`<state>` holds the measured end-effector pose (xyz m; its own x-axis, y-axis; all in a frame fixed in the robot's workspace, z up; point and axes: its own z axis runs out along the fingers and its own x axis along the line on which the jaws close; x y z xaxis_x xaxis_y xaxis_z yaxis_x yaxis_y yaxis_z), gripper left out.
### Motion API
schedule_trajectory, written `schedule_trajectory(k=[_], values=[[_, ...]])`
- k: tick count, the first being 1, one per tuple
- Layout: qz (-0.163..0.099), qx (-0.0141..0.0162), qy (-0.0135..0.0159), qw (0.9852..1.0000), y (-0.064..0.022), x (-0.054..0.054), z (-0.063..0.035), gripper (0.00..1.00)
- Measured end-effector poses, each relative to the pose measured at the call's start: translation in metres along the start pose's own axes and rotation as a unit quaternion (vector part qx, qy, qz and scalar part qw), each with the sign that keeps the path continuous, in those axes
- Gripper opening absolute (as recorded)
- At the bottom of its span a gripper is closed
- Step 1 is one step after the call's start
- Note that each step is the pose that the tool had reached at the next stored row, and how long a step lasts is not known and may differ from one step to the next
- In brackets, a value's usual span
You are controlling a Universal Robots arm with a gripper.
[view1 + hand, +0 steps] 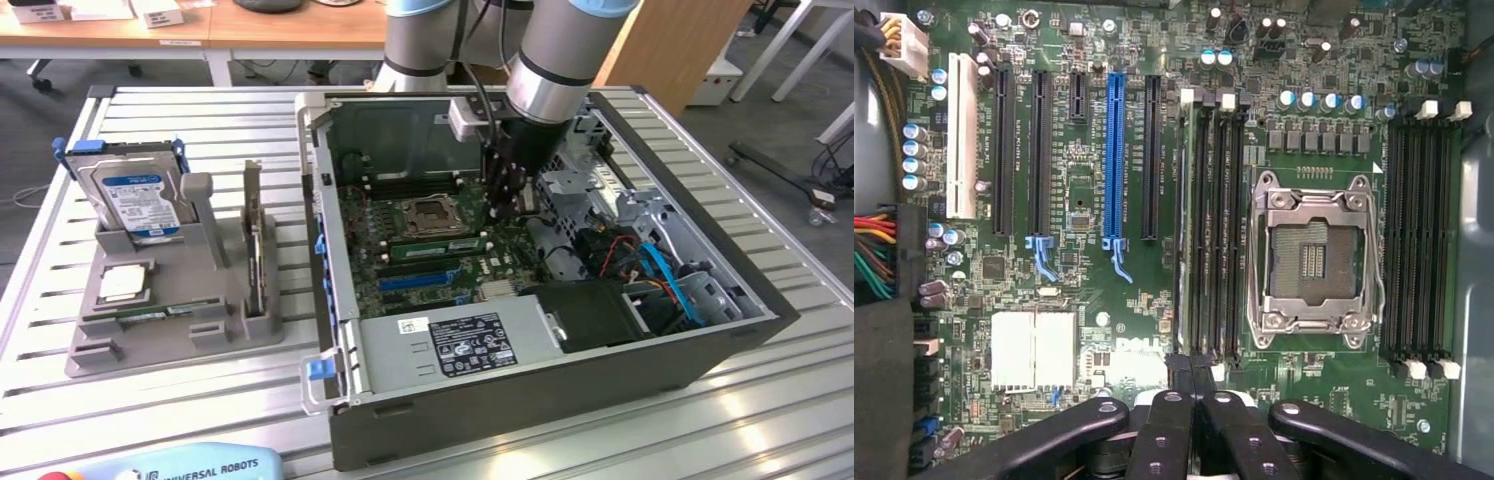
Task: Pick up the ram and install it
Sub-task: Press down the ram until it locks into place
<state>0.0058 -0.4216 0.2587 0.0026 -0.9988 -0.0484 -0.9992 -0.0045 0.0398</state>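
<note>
The desk [747,420] is a slatted aluminium top, pale and shiny with daylight glare along its ribs toward five o'clock. Beyond it, at eleven o'clock, a wooden table [254,35] carries white boxes [160,12]. A light wooden panel [667,50] stands upright at one o'clock. The floor [787,110] is dark grey carpet. At two o'clock stand white frame legs [801,50], and at three o'clock a black wheeled base [781,170] rests on the carpet. Light is even and soft.
</note>
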Motion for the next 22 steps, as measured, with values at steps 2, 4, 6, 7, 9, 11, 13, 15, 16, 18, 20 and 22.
schedule_trajectory(k=[2,4,6,7,9,11,13,15,16,18,20,22], values=[[0.0,-0.0004,0.0017,1.0,-0.0001,0.0,0.0001,0.1],[0.0,-0.0015,0.007,1.0,-0.0002,0.0,0.0002,0.1],[0.0,-0.0016,0.0076,1.0,-0.0002,0.0,0.0001,0.1],[0.0,-0.0016,0.0077,1.0,-0.0002,0.0,0.0001,0.1],[0.0,-0.0015,0.0075,1.0,-0.0002,0.0,0.0013,0.1],[0.0,-0.0016,0.0075,1.0,-0.0003,0.0001,0.0036,0.1],[0.0,-0.0016,0.0075,1.0,-0.0004,0.0003,0.0058,0.1],[0.0,-0.0016,0.0074,1.0,-0.0005,0.0004,0.0078,0.1],[0.0,-0.0016,0.0075,1.0,-0.0005,0.0004,0.0078,0.1],[0.0,-0.0016,0.0075,1.0,-0.0005,0.0004,0.0078,0.1],[0.0,-0.0015,0.0074,1.0,-0.0005,-0.0004,0.0081,0.1],[0.0,-0.0016,0.0074,1.0,-0.0005,-0.0019,0.0084,0.1]])
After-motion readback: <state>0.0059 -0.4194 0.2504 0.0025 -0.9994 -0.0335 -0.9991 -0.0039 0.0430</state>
